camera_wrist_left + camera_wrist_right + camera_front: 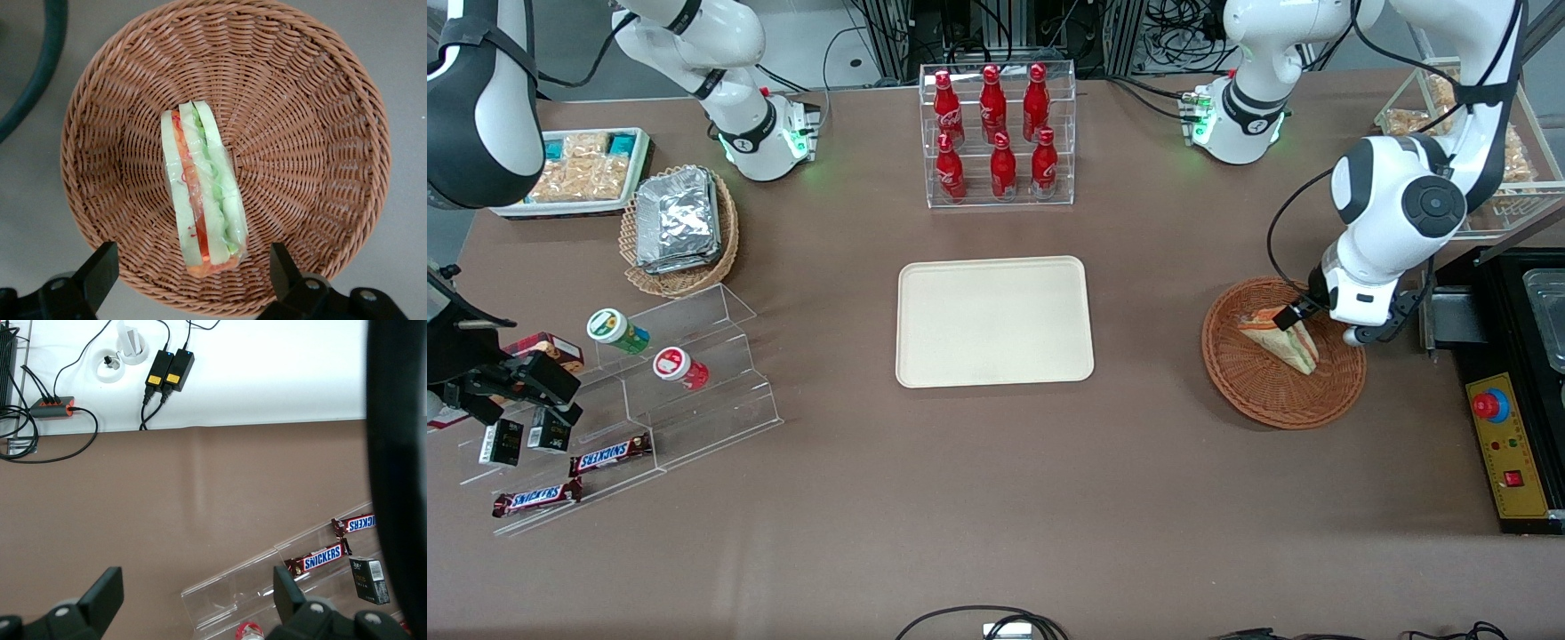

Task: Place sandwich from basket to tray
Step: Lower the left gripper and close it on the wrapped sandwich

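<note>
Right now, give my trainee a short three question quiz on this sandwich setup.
1. True or false: the sandwich already lies on the tray.
2. The hand is: A) open above the sandwich, B) shut on a bottle, C) over the tray.
3. Fill in: the sandwich rests in the ____.

Key: 1 false, it lies in the basket and the tray holds nothing. 2 A, its fingers stand apart on either side of the sandwich's end. 3 basket.
</note>
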